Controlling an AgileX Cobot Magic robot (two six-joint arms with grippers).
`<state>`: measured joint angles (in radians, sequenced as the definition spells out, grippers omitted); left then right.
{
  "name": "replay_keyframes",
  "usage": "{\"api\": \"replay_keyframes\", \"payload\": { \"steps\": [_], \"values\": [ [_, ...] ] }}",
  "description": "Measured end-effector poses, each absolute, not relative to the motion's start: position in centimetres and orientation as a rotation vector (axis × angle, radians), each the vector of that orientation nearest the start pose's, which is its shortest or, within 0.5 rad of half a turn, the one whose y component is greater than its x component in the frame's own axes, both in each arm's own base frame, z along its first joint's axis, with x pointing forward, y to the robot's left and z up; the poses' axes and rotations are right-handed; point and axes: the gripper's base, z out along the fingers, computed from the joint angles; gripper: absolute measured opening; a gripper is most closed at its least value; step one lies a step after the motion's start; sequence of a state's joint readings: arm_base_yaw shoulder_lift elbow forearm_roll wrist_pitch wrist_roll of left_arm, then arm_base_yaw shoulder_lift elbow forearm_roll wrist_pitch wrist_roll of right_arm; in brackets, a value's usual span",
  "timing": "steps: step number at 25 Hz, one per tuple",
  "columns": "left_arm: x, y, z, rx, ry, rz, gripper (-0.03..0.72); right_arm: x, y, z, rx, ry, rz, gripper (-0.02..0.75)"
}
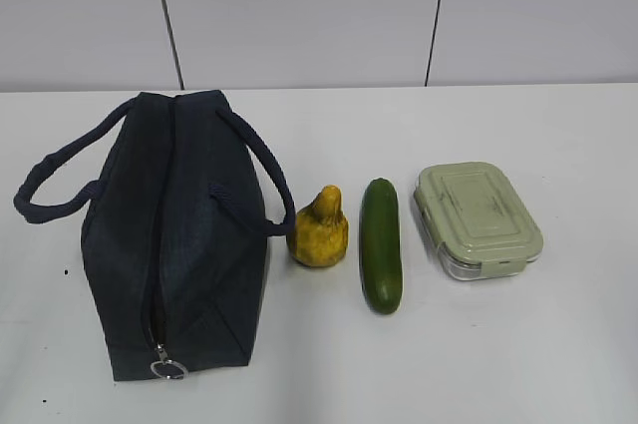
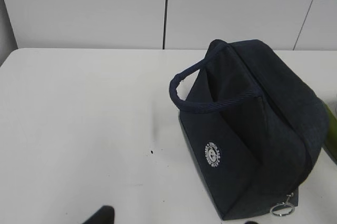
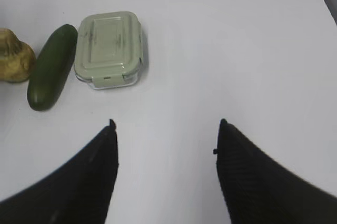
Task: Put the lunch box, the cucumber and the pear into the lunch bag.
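step: none begun, lunch bag [image 1: 174, 234] zipped | right end effector [image 3: 166, 129] released, lunch box [image 3: 109, 48] ahead-left | left end effector: open | next: unzip

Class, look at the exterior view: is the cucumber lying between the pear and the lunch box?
Yes, the cucumber lies between the pear and the lunch box.

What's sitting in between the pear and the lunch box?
The cucumber lies between the pear and the lunch box, lengthwise, touching neither. The exterior view shows it best; the right wrist view shows the same row.
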<state>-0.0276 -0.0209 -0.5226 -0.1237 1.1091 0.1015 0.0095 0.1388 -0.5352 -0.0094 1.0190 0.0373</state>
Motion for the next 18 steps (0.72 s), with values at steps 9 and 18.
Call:
{"api": "replay_keyframes", "payload": {
  "steps": [9,18],
  "values": [
    [-1.4,-1.0,28.0,0.144,2.039,-0.102,0.435,8.1,0.2,32.4,0.04,2.194,0.057,0.466],
    [-1.4,-1.0,28.0,0.144,2.039,-0.102,0.435,18.6,0.4,34.5,0.016,2.404,0.046,0.466]
  ]
}}
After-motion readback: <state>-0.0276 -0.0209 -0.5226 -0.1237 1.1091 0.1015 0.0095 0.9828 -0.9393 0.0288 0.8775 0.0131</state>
